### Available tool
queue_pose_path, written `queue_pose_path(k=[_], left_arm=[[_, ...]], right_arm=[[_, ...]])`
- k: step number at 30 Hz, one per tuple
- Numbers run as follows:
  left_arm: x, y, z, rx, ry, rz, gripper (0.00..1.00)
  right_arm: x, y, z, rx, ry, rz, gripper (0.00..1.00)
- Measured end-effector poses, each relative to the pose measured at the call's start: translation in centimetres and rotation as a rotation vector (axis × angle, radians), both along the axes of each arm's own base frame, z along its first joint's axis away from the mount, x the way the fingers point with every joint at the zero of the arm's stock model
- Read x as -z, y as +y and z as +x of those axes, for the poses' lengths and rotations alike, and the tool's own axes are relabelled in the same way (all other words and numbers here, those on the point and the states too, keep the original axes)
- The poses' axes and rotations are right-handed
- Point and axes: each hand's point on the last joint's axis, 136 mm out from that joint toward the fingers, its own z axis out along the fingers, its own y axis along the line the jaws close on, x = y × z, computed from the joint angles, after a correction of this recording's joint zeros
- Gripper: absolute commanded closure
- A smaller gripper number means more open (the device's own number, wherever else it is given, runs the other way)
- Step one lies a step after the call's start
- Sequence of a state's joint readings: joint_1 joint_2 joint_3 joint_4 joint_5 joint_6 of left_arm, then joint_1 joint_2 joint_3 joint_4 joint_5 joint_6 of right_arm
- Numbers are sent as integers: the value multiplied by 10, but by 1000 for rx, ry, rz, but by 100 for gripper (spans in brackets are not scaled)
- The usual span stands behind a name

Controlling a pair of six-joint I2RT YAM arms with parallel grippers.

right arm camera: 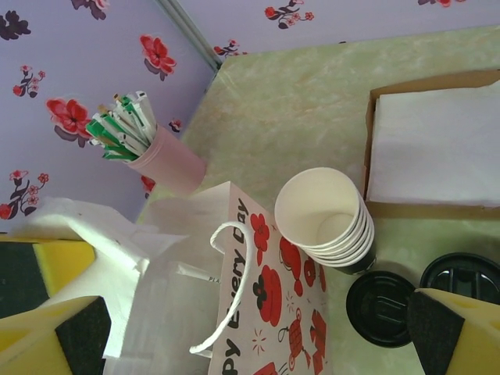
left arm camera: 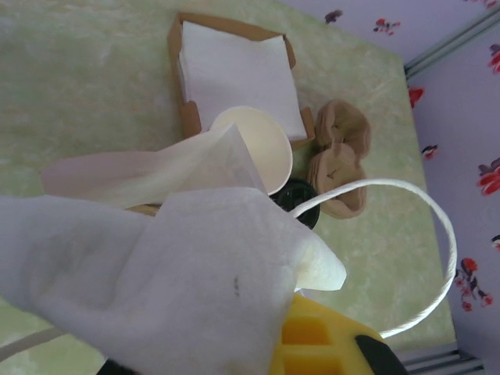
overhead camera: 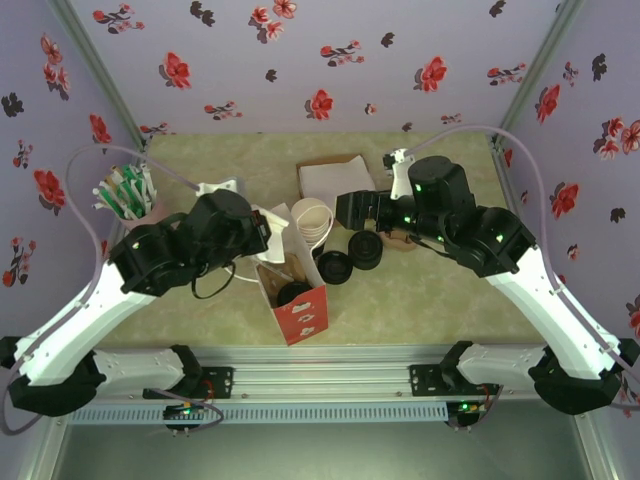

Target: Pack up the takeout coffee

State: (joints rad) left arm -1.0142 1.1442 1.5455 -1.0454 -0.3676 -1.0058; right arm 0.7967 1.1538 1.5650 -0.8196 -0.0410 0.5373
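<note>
The black-lidded coffee cup (overhead camera: pixel 294 292) sits inside the red-printed paper bag (overhead camera: pixel 300 315) on the counter (overhead camera: pixel 440 300). The left fingers (left arm camera: pixel 308 336), over the bag's mouth, pinch a white napkin (left arm camera: pixel 195 273). The right fingers (right arm camera: pixel 457 328) are spread wide near the cup stack (right arm camera: pixel 324 215).

Stacked cups (right arm camera: pixel 324 215), napkin tray (right arm camera: pixel 369 148), pink holder (right arm camera: pixel 168 164)

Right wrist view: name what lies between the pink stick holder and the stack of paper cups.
The red-printed paper bag: its top edge sits between the pink holder and the cup stack, in the right wrist view.
</note>
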Motion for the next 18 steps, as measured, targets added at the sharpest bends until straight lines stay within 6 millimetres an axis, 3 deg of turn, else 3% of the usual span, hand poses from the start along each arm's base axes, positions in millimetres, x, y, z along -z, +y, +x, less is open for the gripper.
queue_pose_path(k=[5,18], left_arm=[[7,-23,2,36,25,46,100],[19,-30,-5,141,26,139,100]], right_arm=[[7,-4,5,17,8,-17,1],[23,-12,13,48,38,-38,1]])
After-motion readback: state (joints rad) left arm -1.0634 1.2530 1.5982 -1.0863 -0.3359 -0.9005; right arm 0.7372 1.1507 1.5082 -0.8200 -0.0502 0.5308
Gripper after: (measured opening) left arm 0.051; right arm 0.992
